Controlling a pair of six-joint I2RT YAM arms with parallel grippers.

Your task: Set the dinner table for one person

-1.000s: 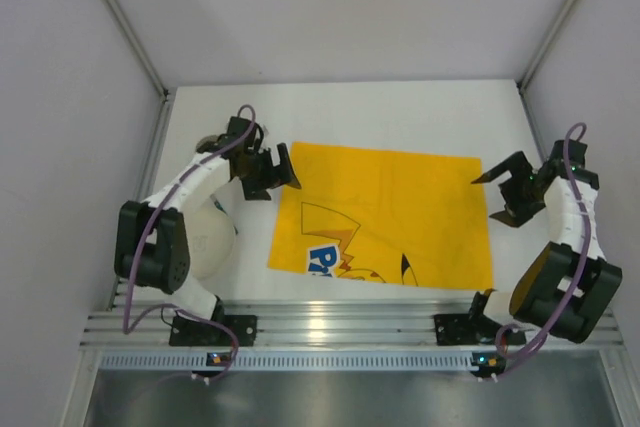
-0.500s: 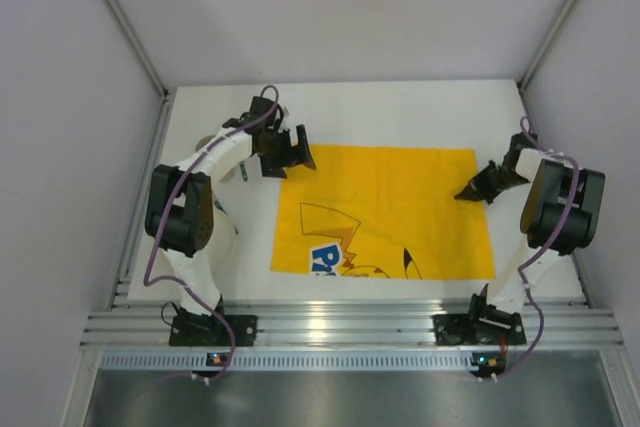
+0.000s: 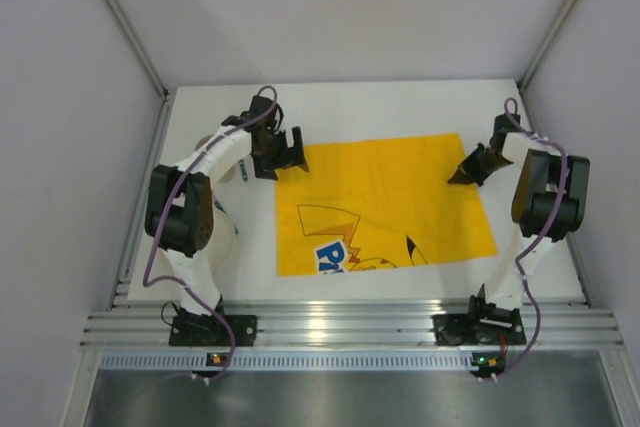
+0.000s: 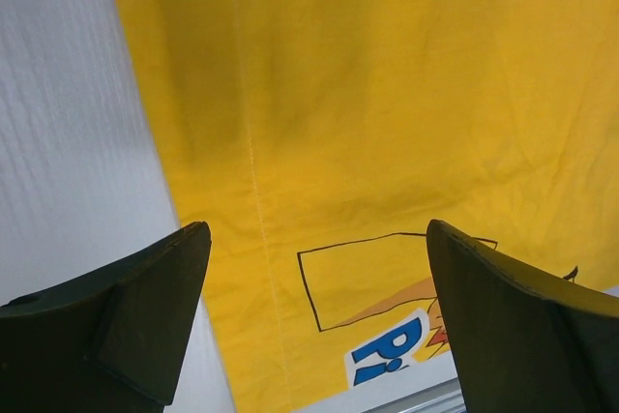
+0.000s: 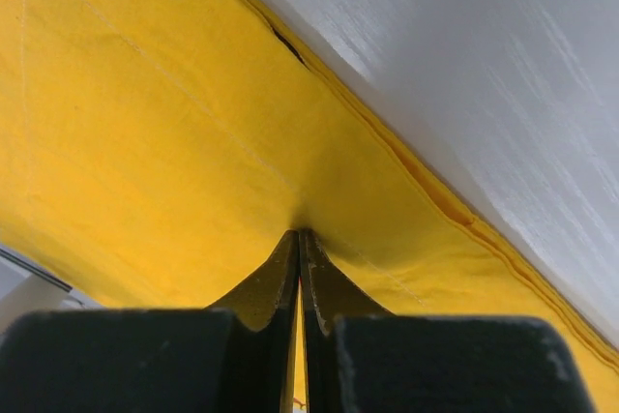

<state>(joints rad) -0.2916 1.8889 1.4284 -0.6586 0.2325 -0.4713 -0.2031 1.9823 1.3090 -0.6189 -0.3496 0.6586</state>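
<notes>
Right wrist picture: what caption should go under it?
Right gripper pinching the yellow mat near its edge on the white table.

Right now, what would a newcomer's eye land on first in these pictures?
The yellow cartoon-printed mat, lying slightly askew in the middle of the white tabletop, dominates. Next comes the right gripper, shut on the mat near its far right corner and puckering the cloth, while the left gripper hangs open over the mat's far left edge.
</notes>
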